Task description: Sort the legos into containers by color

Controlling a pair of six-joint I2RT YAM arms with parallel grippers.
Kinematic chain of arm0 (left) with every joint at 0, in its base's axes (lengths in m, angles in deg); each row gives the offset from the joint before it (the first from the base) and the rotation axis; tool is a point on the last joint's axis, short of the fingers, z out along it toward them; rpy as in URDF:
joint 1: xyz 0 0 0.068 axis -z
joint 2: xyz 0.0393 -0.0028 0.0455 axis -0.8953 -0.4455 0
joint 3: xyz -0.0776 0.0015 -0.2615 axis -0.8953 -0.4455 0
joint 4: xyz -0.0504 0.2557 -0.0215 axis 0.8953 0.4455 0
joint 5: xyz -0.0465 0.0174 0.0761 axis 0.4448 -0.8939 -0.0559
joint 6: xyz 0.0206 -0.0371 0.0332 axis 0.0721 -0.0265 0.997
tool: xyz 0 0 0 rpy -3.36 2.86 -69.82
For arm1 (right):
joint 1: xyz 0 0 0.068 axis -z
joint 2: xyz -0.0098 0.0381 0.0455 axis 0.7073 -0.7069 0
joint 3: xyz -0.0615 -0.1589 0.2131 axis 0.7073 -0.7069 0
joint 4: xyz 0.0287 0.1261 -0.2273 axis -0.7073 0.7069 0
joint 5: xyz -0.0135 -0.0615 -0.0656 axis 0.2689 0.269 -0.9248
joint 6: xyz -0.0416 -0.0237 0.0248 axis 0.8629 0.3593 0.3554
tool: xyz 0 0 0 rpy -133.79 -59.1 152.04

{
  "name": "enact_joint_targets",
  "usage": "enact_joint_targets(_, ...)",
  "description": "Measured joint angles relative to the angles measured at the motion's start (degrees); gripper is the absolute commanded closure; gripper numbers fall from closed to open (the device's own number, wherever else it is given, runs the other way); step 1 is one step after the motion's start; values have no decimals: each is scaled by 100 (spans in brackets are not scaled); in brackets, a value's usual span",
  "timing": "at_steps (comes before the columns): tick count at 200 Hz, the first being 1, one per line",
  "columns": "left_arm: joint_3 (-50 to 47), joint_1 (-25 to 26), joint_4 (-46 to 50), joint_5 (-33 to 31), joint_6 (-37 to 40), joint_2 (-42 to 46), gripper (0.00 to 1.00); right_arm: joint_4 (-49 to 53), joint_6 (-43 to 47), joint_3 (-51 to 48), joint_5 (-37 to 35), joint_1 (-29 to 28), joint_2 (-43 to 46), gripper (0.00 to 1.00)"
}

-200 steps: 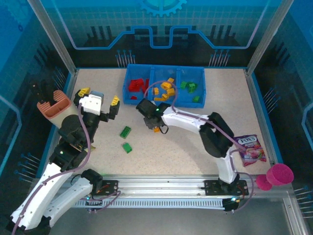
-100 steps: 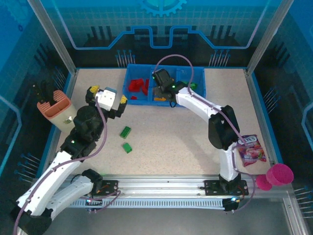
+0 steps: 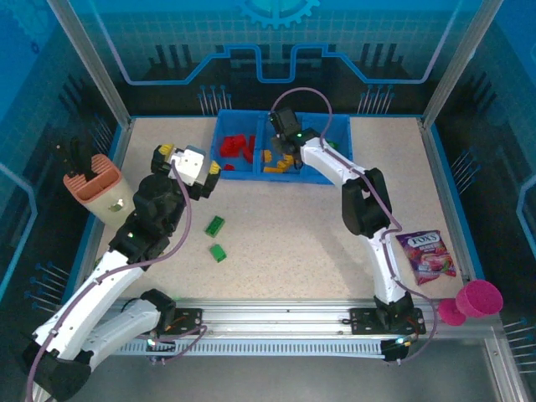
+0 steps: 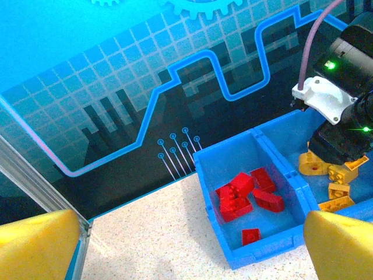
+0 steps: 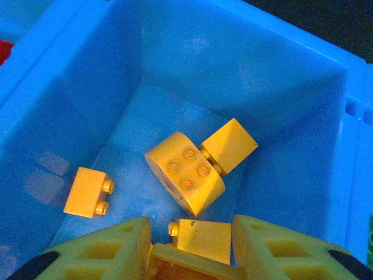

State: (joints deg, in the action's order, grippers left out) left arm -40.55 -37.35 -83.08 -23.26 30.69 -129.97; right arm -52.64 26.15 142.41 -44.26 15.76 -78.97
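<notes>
Since a second ago the right gripper (image 5: pixel 192 245) has swung into the tray's (image 3: pixel 219 144) middle compartment, fingers slightly parted about a yellow brick (image 5: pixel 204 238); whether it grips, I cannot tell. Left of the tray the left gripper (image 3: pixel 189 161) gapes wide, empty; green bricks (image 3: pixel 215 224) lie before the tray.

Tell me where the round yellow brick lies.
In the right wrist view, the round yellow brick lies in the blue tray's middle compartment, beside a yellow wedge brick.
</notes>
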Motion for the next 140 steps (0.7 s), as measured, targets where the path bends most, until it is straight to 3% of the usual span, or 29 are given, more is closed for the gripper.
enact_joint_targets(9,0,-7,0,-2,0,-2,1,7,-46,44,35,4,0,35)
enact_joint_targets(26,0,-22,0,-4,0,-7,1,4,-17,85,157,2,2,31)
enact_joint_targets(58,11,-22,13,-4,-11,-7,1,52,24,-17,494,-37,131,32)
enact_joint_targets(94,146,-151,361,-11,-188,190,1,-219,535,-835,1399,-275,1049,35)
enact_joint_targets(140,391,-409,1102,-291,-656,708,1,680,-831,120,1447,-938,1150,29)
